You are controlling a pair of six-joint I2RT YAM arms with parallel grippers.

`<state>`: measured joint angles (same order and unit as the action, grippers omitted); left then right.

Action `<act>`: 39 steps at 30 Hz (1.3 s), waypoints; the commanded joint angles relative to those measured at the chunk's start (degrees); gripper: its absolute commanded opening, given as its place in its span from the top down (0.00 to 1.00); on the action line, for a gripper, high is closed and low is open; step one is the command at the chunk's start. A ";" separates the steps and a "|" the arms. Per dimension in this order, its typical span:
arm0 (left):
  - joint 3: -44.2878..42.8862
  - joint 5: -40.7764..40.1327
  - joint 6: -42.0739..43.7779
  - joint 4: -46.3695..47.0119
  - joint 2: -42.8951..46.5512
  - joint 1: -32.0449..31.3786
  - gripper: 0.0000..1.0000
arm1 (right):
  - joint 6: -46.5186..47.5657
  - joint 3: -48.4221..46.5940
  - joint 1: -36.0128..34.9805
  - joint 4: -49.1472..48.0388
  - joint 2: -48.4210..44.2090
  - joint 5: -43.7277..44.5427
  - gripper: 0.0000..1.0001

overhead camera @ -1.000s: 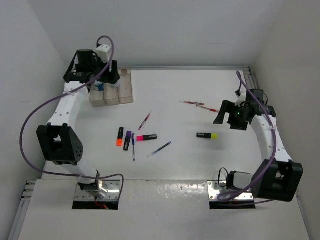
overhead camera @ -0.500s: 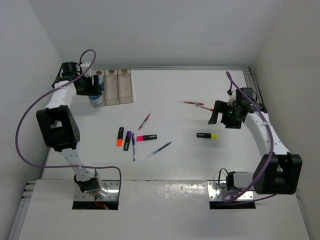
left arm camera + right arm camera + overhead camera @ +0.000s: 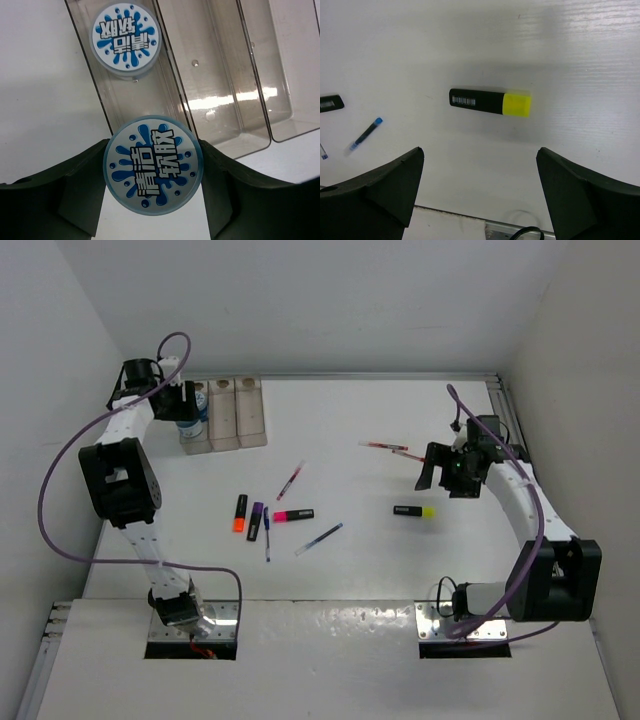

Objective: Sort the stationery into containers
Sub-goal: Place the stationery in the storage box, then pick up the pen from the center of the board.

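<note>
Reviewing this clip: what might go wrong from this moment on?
The left hand holds a disc over the near edge of the tray, not squarely over a slot; released here, it may land outside. The open right hand is aligned end to end with the yellow-capped highlighter, so closing might shove it.

The left arm [image 3: 126, 430] and right arm [image 3: 529, 508] are wearing white shells between boxy black joints, each trailing a loose purple cable [image 3: 42, 508] and ending in matte black pincer fingers [image 3: 580, 195].
</note>
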<state>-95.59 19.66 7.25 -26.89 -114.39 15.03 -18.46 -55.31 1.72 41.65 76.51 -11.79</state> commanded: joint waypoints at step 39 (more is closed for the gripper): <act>9.45 12.51 18.47 0.01 18.22 -11.49 0.32 | 5.01 1.08 -2.95 -2.54 -3.65 -0.34 0.07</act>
<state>-88.12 27.11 15.92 -21.34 -102.56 10.83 -14.55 -54.74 -0.99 41.12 74.76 -12.16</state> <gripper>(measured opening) 0.696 0.933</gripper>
